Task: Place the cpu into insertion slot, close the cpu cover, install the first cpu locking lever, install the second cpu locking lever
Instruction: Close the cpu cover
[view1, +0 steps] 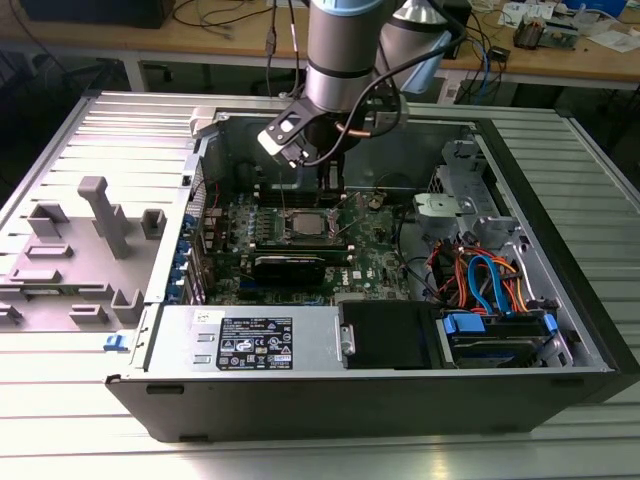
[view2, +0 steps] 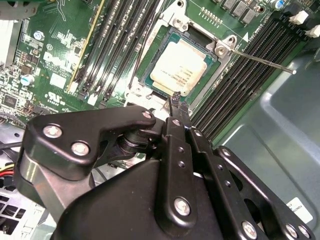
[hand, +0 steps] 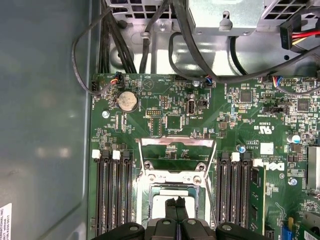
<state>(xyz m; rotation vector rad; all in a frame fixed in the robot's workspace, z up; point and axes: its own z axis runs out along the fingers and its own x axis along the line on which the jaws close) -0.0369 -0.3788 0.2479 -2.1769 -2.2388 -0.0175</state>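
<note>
Metal tabletop (view1: 60, 440) carries the open case (view1: 400, 400); your gripper (view2: 176, 100), tips pressed together, could nudge the seated cpu (view2: 177, 67) askew if it dips.

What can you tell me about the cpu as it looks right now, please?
The cpu is a small, flat, square chip with a pale silvery-tan, metal-looking top bearing faint print. It lies flat in the insertion slot, ringed by the slot's dark border. The cpu cover is swung open, off it. The gripper hangs just above one edge, jaws shut; contact cannot be told.
</note>
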